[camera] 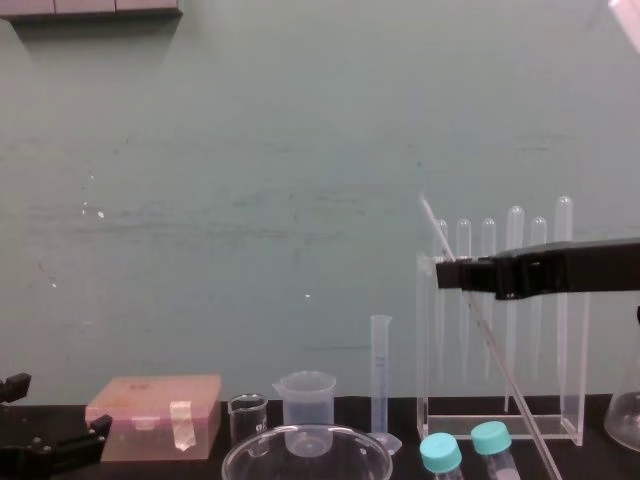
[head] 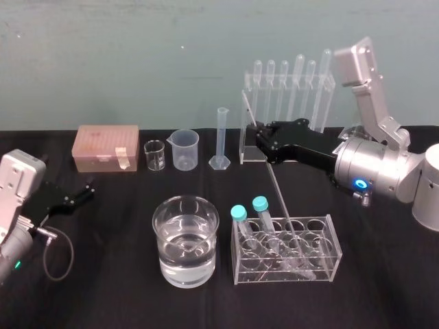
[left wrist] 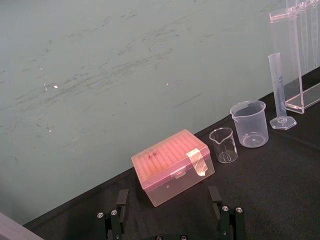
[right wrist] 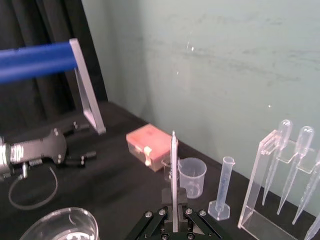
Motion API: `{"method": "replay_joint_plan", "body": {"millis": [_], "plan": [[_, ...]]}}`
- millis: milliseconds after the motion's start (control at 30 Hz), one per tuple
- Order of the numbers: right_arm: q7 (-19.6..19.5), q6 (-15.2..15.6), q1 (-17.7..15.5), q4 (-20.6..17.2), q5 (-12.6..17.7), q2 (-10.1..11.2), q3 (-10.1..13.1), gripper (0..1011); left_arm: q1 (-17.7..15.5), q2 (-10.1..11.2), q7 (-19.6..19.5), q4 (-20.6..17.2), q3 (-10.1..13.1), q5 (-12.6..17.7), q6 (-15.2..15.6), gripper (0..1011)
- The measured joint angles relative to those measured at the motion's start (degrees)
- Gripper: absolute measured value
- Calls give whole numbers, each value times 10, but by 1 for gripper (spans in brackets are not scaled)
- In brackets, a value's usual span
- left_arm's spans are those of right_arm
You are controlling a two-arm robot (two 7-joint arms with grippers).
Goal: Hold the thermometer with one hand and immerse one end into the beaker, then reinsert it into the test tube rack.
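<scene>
Well, the right gripper (head: 255,137) has its fingers shut tight on the thermometer (head: 278,199), up near the top end. The rod leans. Its low end sits down in the test tube rack (head: 334,240) at the front of the table (head: 103,288), just right of the beaker (head: 159,229). The beaker has water in it.

What could go wrong? The rod is thin glass. If the arm pulls it sideways before the low end is out of the rack, it could snap, or drag the rack along w/ it. Glass is slippy too, so it may slide in the fingers & drop. If it swings over too low, it could knock the beaker rim & spill water.

Stuff in the way: the blue-cap tubes (head: 239,214) stand in the rack on the side next to the beaker, so the rod must go up over them. The tall pipette stand (camera: 422,350) is just behind the gripper, so there's not much room at the back. The measuring cylinder (head: 221,137), plastic beaker (head: 185,149), tiny glass beaker (head: 155,155) & pink box (head: 108,147) sit in a row at the back, well apart from the rod. The left gripper (head: 86,192) rests far left by the table, fingers open, not in the way.
</scene>
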Motion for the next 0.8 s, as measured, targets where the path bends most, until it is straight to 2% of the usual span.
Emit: {"method": "replay_joint_plan", "body": {"millis": [100,167,233,300,367,433,467,567,700,800], "plan": [[-3,-25,-20,-7,22,-7,22,56,0,0,0,0,0,0,0,1008],[-3,-33,-24,-9,29,-8,27,56,0,0,0,0,0,0,0,1008],[3,-60,-40,-19,52,-10,45,56,0,0,0,0,0,0,0,1008],[6,-73,-47,-26,62,-10,53,56,0,0,0,0,0,0,0,1008],[8,-87,-55,-34,70,-8,61,57,0,0,0,0,0,0,0,1008],[14,-123,-71,-53,79,-1,77,56,0,0,0,0,0,0,0,1008],[14,-123,-71,-53,79,-1,77,56,0,0,0,0,0,0,0,1008],[24,-165,-91,-78,89,10,101,56,0,0,0,0,0,0,0,1008],[32,-193,-100,-99,101,15,123,56,0,0,0,0,0,0,0,1008],[35,-203,-95,-109,109,16,134,56,0,0,0,0,0,0,0,1008]]}}
